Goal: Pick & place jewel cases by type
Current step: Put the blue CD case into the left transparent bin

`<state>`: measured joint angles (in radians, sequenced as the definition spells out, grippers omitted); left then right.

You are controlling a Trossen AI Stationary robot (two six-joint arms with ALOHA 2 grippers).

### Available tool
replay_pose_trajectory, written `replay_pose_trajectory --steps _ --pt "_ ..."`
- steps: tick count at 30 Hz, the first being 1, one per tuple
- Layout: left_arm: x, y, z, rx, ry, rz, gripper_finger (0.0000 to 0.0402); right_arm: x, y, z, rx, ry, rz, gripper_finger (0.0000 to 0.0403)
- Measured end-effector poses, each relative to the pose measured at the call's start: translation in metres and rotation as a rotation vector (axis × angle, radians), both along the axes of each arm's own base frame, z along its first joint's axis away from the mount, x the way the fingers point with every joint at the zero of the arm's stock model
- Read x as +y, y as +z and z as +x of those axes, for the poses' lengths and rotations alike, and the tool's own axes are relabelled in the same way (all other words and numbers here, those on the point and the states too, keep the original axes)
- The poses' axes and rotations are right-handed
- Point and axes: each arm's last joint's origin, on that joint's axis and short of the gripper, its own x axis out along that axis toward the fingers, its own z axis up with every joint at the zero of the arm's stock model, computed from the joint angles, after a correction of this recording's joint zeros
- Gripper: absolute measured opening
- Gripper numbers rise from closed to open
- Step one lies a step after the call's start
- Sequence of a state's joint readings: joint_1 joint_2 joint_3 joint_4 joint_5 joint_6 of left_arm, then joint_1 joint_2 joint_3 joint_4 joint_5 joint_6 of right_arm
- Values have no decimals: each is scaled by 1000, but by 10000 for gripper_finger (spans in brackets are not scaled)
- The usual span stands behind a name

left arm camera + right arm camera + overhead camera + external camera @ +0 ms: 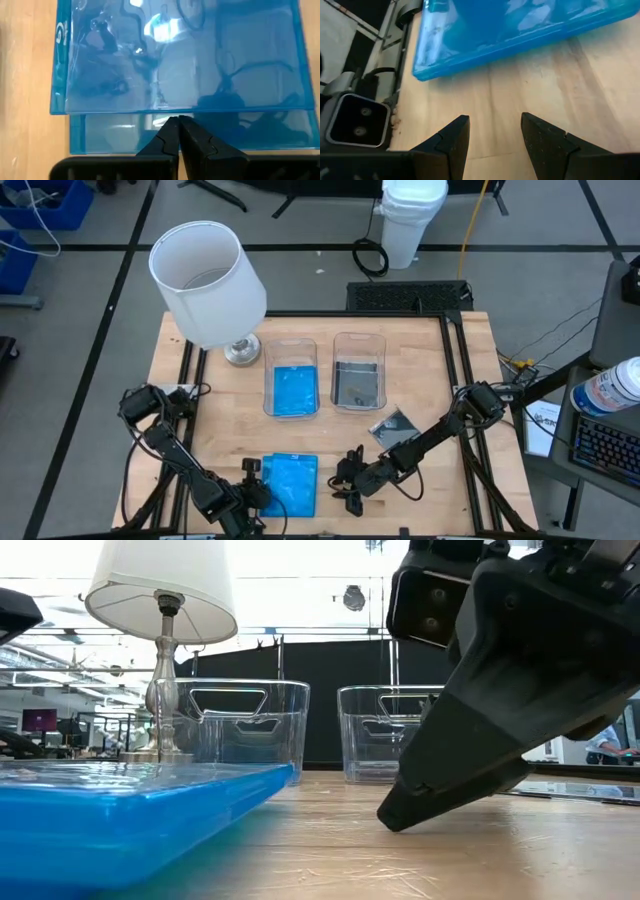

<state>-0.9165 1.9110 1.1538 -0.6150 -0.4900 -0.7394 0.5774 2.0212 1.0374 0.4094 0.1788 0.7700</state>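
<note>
A stack of blue jewel cases (290,482) lies at the table's near edge, left of centre, the top case skewed over the one beneath in the left wrist view. A lone smoky grey jewel case (394,427) rests on the wood to the right, near the right tub. Farther back stand two clear tubs side by side: the left tub (291,346) already holds blue cases, the right tub (359,342) dark ones. So the sorting looks partly done, with the near blue stack and the grey case left to place.

The left gripper (257,490) sits at the stack's left edge, fingers pressed shut, apparently holding nothing. The right gripper (347,483) rests low just right of the stack, fingers spread apart and empty. A lamp (210,280) stands at the far left.
</note>
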Motion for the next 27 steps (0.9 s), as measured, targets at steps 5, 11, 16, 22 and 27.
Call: replay_pose_trajectory --steps 5,11,16,22,27 --pt "-3 1 2 -23 -29 -9 6 2 4 2 -40 -1 29 171" --pt "-1 1 6 -33 -33 -12 24 2 6 4 -61 -13 58 171" --pt "-1 1 8 -39 -51 -3 19 2 6 4 -63 -10 52 171" --pt "-2 1 6 -9 -74 -12 6 2 6 4 -65 -8 48 171" --pt "-12 6 2 -21 -95 -35 23 2 6 4 -66 -9 47 171"
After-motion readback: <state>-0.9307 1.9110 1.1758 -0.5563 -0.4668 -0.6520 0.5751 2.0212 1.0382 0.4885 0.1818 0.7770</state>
